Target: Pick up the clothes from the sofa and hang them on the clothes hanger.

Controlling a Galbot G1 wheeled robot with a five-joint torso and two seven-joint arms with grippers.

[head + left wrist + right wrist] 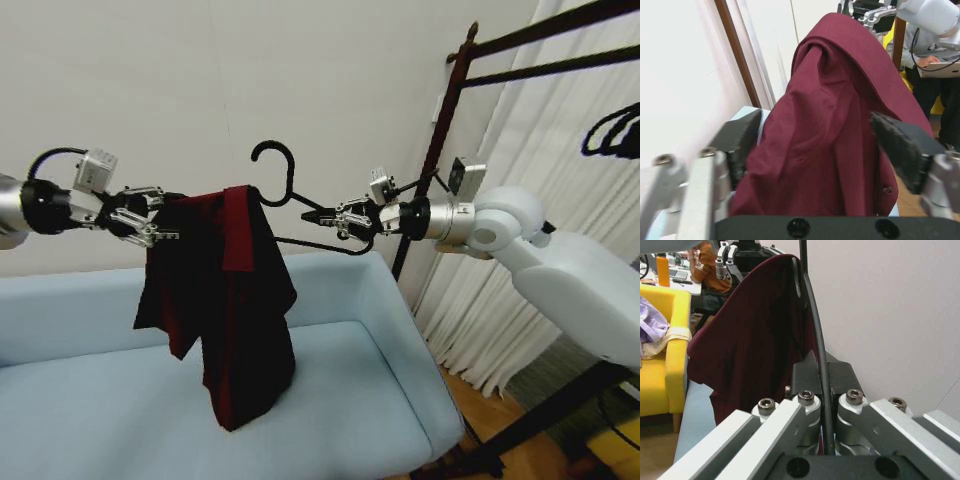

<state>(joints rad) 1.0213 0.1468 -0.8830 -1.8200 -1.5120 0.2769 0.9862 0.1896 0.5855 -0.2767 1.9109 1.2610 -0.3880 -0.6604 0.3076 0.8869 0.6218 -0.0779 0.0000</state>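
Black wire sits pinched in the right claw [822,382]: its fingers are pressed together on the thin end of the hanger [818,340], held out in the air above the sofa [380,330]. The left claw [160,222] is at the hanger's other end, spread wide with its pads [900,145] on either side of the dark red shirt [230,300]. I see no sign that they are squeezing the cloth.

The shirt is draped over the left half of the hanger only, bunched at the shoulder. Most of it hangs down in a long fold, clear of the sofa seat.

That uneven load looks like the main risk. With one firm grip at the far tip, the hanger could twist in the right claw, since round wire gives the fingers little to bite on. If it twists, the hook tips sideways and the cloth slides off the low end back onto the sofa.

Drawing the left claw away could also drag the fabric along if a pad catches a fold. The bare right half suggests the shirt is not seated yet, so a quick swing could shake it loose.

The rack [440,130] stands to the right with its rails high up. Reaching them would mean lifting and turning the hanger, which gives the hanging cloth a chance to snag on the post.
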